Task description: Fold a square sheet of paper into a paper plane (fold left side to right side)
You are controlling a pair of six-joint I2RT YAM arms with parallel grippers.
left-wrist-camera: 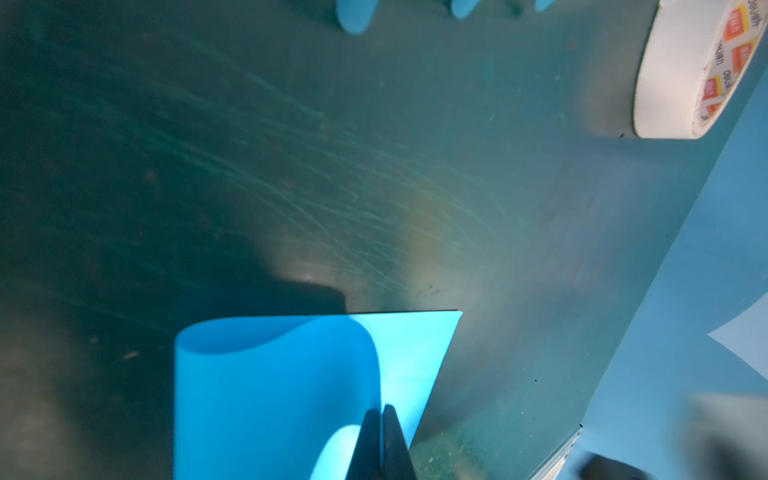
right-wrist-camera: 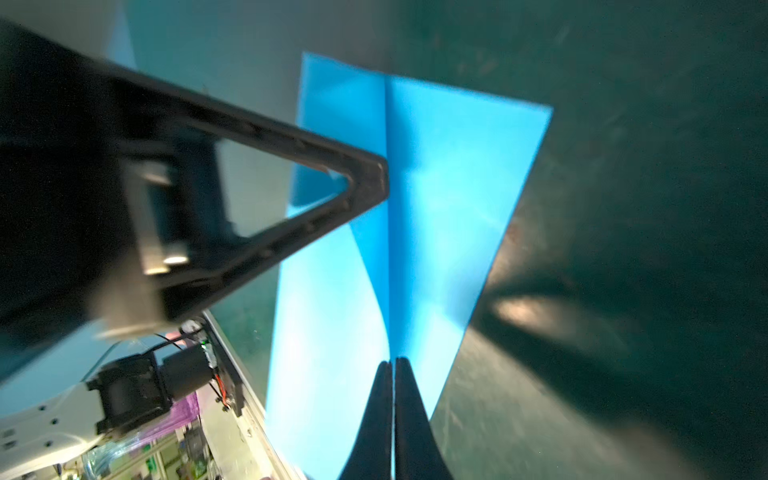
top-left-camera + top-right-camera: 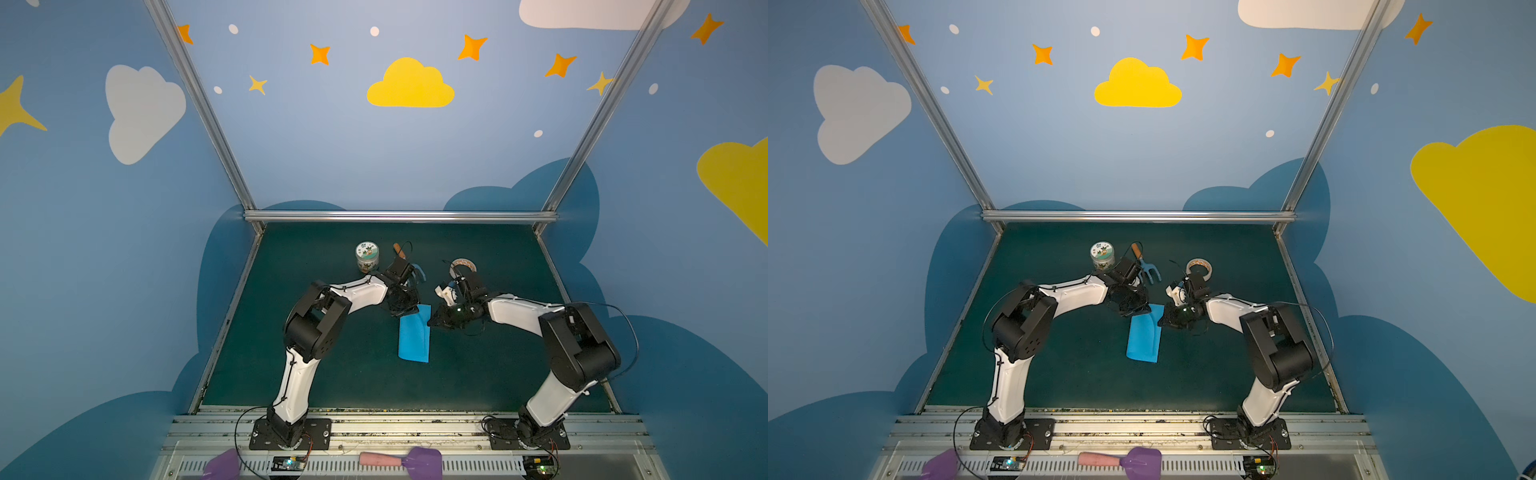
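1. Mid-mat, between both arms: the square sheet of paper [image 3: 413, 338] lies on the green mat [image 3: 332, 374]. Its left side is rolled over toward the right in a loose, uncreased curl, and the free edge stops short of the right edge.
2. Left gripper [image 1: 380, 411]: jaws pressed together, pinching the free edge near the sheet's far end.
3. Right gripper [image 2: 393, 363]: jaws also closed. The lifted edge runs straight into them, so this looks like a second pinch just beside the left one.
4. Beyond the far end, apart from the paper: tape roll [image 3: 462, 266], jar [image 3: 367, 255], blue fork [image 3: 1148, 268].
5. Risks, as judged:
   - Nothing pins the bottom layer, so dragging the flap could slide the whole sheet.
   - If the two grippers travel unevenly, the flap skews and the crease lands off-square.
   - If the grippers pull apart, the thin paper could tear between the pinches.
   - If they let go before the curl is pressed flat, it would likely spring back.
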